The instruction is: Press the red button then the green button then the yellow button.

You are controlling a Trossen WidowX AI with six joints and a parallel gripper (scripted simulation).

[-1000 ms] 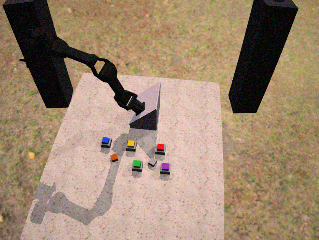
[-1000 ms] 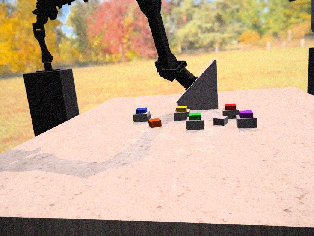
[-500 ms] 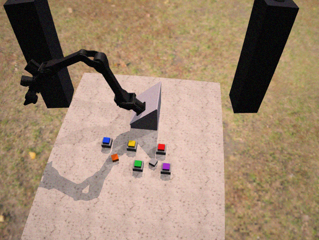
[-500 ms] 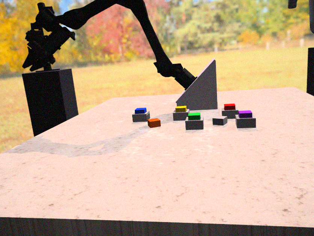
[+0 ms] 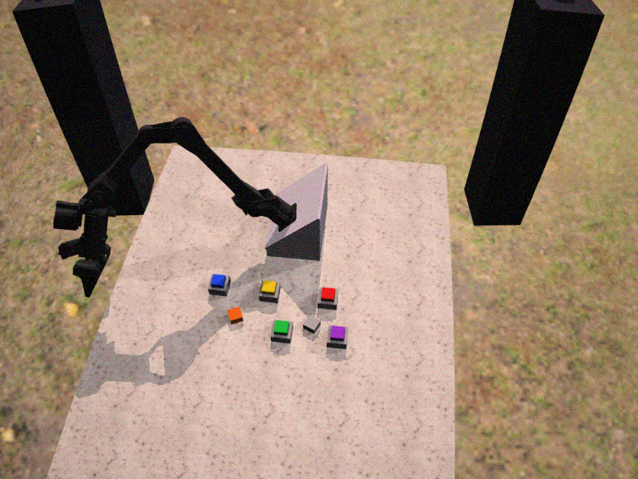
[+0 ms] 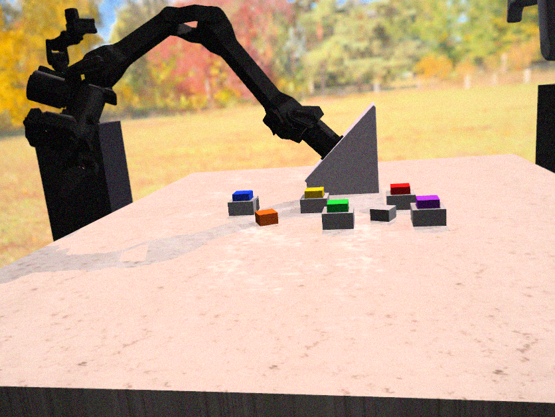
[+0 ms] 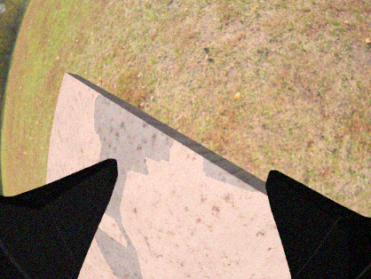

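The red button (image 5: 327, 294) (image 6: 399, 188) is at the right of the group, in front of the wedge. The green button (image 5: 281, 327) (image 6: 337, 205) is nearer the front, in the middle. The yellow button (image 5: 269, 287) (image 6: 314, 192) is behind it and a little to the left. All three caps stand raised on grey bases. My gripper (image 5: 88, 289) (image 7: 193, 173) is open and empty, off the table's left edge in the top view and far from the buttons. The wrist view shows both fingers wide apart, with no button in sight.
A blue button (image 5: 217, 281) (image 6: 242, 195), a purple button (image 5: 337, 332) (image 6: 427, 201), an orange block (image 5: 235, 314) (image 6: 266, 217) and a grey block (image 5: 311, 325) (image 6: 382, 213) are near the three. The grey wedge (image 5: 308, 193) (image 6: 352, 163) bears the arm's base. Black pillars (image 5: 533, 113) (image 5: 77, 92) flank the table.
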